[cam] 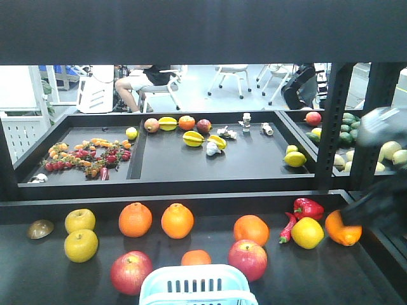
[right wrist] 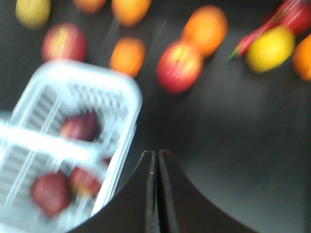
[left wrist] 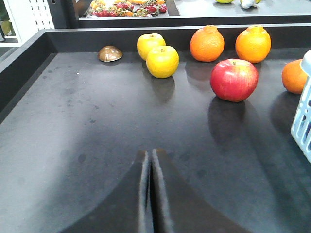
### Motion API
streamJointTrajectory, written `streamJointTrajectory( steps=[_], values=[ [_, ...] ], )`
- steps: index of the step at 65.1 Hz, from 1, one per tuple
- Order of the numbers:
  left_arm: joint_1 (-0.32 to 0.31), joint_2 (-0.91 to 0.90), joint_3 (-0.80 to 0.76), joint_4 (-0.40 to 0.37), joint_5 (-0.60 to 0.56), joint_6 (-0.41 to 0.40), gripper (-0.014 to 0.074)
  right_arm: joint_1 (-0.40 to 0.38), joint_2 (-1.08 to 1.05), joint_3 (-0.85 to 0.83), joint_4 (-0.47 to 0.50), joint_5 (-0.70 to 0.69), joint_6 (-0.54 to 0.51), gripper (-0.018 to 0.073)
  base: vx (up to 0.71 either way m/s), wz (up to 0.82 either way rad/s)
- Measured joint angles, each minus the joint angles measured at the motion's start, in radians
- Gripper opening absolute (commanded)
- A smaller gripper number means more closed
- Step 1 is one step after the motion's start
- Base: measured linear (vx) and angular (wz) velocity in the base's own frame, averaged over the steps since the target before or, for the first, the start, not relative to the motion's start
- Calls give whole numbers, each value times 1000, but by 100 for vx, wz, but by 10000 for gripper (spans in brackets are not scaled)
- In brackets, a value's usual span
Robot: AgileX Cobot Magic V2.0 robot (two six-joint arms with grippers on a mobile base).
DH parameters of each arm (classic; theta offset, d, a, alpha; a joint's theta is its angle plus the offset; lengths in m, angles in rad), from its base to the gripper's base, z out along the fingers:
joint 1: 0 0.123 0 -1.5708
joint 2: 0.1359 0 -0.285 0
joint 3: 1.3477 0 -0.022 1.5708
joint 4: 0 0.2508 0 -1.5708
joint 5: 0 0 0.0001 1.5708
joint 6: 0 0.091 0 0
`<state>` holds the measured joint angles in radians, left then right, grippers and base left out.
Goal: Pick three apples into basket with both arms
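The pale blue basket stands at the tray's front edge. In the blurred right wrist view the basket holds three red apples. Two more red apples lie on the tray, one left of the basket and one right of it. My right gripper is shut and empty, just right of the basket's wall. My left gripper is shut and empty over bare tray, with a red apple ahead to the right and the basket's edge at far right.
Several oranges, two yellow apples, a yellow fruit, a red pepper and a brown shell lie on the tray. My right arm is a dark blur at right. A raised shelf behind holds more fruit.
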<state>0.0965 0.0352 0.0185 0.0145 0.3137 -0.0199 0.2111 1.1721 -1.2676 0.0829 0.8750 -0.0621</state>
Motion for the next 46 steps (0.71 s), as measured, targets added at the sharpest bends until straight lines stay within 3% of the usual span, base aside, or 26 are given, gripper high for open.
streamJointTrajectory(
  steps=[11,17,32,46],
  values=[
    [0,0,0,0,0,0,-8,-219,-157,0,16,-91,-27,-1,0,0],
    [0,0,0,0,1,0,-8,-279,-249,33,16,-179,-61,-1,0,0],
    [0,0,0,0,1,0,-8,-291,-525,364,27,-520,-87,-1,0,0],
    [0,0,0,0,1,0,-8,-291,-767,731,31,-667,-88,-1,0,0]
  ],
)
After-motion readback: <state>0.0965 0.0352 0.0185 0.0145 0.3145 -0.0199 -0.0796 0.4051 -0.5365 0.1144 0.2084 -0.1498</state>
